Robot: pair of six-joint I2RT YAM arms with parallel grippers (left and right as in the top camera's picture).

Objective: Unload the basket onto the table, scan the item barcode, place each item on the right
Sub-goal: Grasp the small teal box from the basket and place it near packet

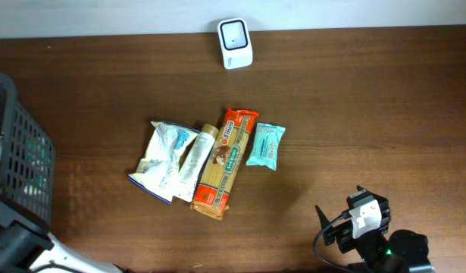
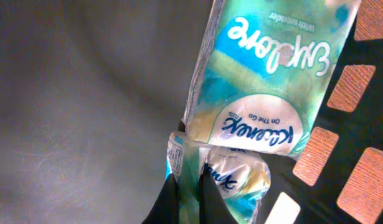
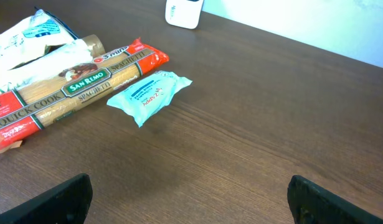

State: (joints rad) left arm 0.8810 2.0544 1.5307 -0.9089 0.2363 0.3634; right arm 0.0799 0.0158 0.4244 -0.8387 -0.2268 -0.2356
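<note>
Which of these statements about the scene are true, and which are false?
1. The left gripper is shut on a Kleenex tissue pack. True.
2. The right gripper holds the spaghetti pack. False: its jaws are open and empty, apart from the pack.
3. The white scanner stands near the far edge of the table, apart from the items. True.
4. The small teal pack lies inside the black basket. False: it lies on the table, beside the spaghetti pack.
</note>
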